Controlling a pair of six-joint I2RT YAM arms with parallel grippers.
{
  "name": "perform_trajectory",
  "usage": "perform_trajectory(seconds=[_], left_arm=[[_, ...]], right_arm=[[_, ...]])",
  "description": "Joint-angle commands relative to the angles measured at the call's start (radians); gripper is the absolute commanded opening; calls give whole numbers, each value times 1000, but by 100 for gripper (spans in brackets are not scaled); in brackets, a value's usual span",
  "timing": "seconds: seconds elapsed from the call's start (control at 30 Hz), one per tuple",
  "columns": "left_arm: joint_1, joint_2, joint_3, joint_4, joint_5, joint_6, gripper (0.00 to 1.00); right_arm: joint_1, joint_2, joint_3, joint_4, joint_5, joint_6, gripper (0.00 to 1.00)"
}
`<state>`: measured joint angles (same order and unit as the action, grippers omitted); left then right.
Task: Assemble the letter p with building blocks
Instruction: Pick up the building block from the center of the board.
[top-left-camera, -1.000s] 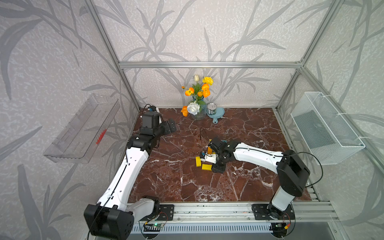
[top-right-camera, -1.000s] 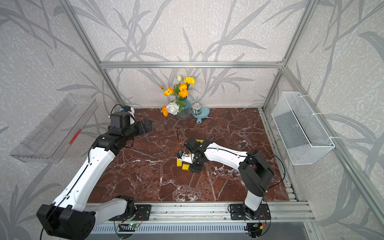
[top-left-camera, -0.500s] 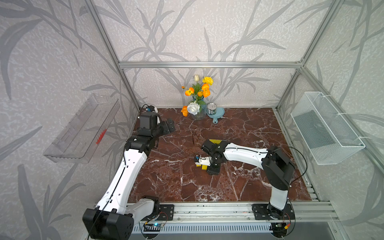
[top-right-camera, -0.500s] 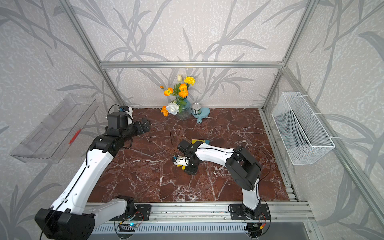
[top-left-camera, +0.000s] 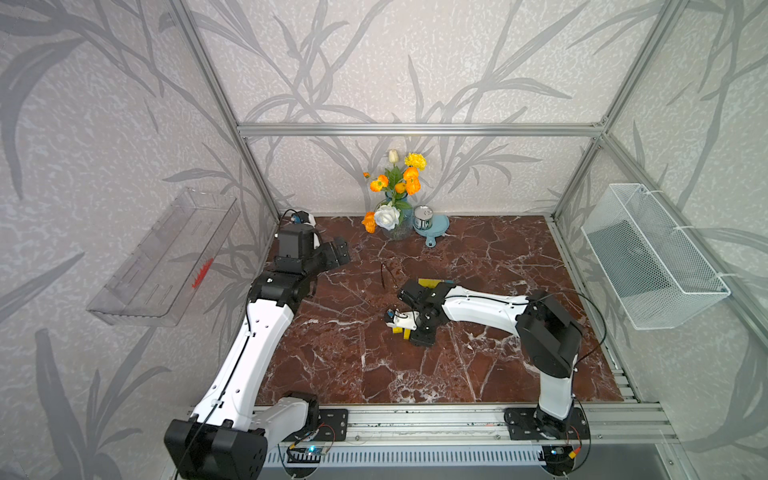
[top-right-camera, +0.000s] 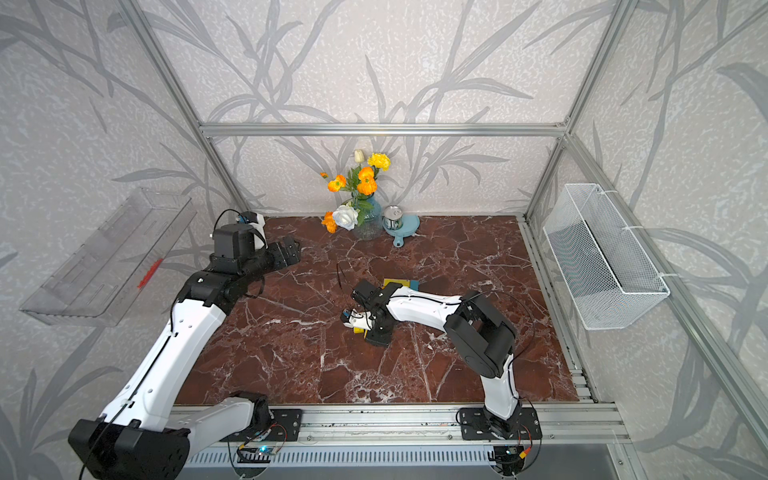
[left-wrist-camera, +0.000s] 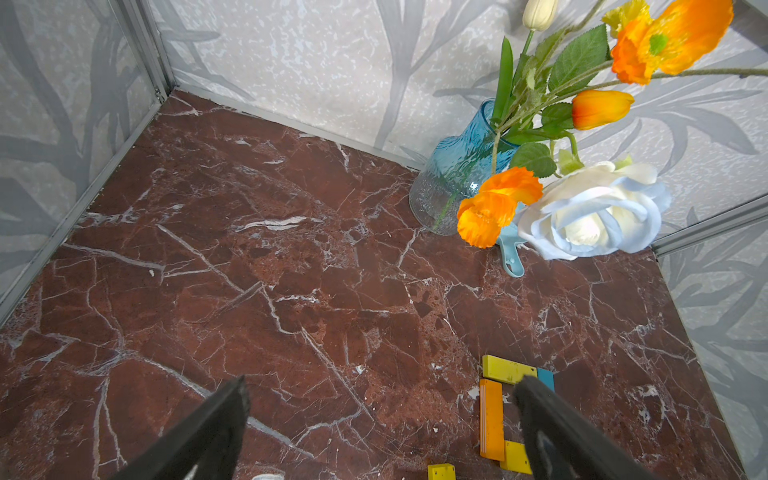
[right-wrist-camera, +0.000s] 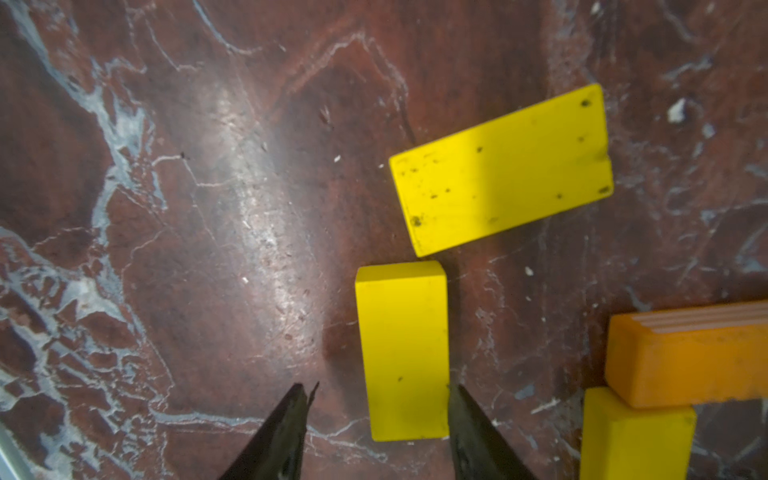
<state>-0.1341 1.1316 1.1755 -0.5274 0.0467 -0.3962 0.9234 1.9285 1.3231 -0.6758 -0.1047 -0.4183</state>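
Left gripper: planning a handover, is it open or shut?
Open: the left gripper shows its fingers wide apart in its wrist view.

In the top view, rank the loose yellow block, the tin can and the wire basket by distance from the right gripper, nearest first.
1. The loose yellow block: mid-table, right at the right gripper.
2. The tin can: at the back wall.
3. The wire basket: hung on the right wall, clearly farthest.

Lab robot cell, aluminium frame (top-left-camera: 415, 129), marble tabletop (top-left-camera: 511, 249)
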Motion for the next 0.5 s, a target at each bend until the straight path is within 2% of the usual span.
perform_trajectory(seconds=[0.0, 0.3, 0.47], left_arm=[[7, -22, -9, -11, 1, 10, 100], [7, -26, -14, -13, 3, 8, 100], [7, -28, -16, -11, 7, 9, 100]], right_arm=[[5, 13, 10, 5, 24, -16, 55], [3, 72, 19, 14, 16, -17, 55], [-1, 60, 21, 2, 21, -3, 48]])
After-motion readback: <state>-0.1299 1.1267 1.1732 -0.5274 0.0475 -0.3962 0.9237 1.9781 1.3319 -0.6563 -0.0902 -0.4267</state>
